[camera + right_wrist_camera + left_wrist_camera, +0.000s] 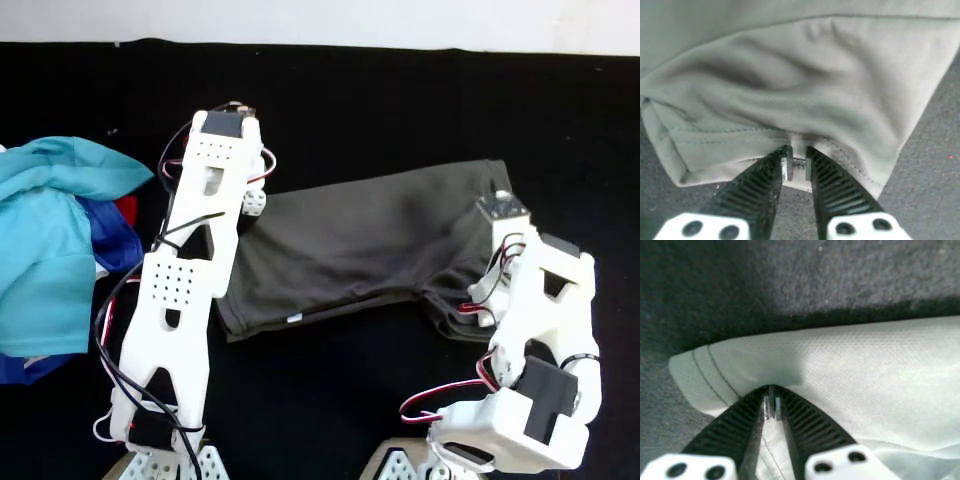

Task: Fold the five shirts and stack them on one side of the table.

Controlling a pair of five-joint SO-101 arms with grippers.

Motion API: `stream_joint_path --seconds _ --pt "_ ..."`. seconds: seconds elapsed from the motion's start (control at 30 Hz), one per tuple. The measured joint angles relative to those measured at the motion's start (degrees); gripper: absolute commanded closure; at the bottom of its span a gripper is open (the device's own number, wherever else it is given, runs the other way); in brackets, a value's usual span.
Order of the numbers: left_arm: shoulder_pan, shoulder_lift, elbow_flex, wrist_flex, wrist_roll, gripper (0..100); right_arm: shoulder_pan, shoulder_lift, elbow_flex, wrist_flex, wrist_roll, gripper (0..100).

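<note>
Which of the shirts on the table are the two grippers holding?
The dark grey shirt, spread mid-table; the left gripper and right gripper each pinch an edge. The teal shirt and blue shirt lie heaped aside, untouched.

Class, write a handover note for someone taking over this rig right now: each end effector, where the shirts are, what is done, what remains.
Left end effector: shut on a hem corner of the grey shirt.
Right end effector: shut on the same shirt's hem at its other end.
The grey shirt lies spread in the middle of the table. A crumpled pile of teal, blue and red fabric sits on the left arm's side.
Done: no folded stack yet.
Left: fold the grey shirt, then those in the pile, and stack them on one side.
</note>
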Motion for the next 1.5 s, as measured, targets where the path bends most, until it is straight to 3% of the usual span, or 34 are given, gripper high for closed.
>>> stream_joint_path --seconds 0.33,0.6,0.97,1.4,1.5 --pt "0.0 0.0 0.0 0.0 0.0 99 3.7 -0.2 -2.7 7.3 6.3 93.6" --pt "0.0 0.0 0.0 0.0 0.0 99 -0.4 -0.2 -6.3 4.1 -0.5 93.6" --pt "0.0 0.0 0.0 0.0 0.0 99 -2.5 -0.2 1.8 -2.1 -1.1 93.6" --pt "0.0 0.0 0.0 0.0 0.0 99 2.8 -0.3 -10.4 15.8 4.7 93.5" --pt "0.0 0.0 0.0 0.0 0.0 99 2.9 -0.3 -14.2 20.5 7.1 87.5"
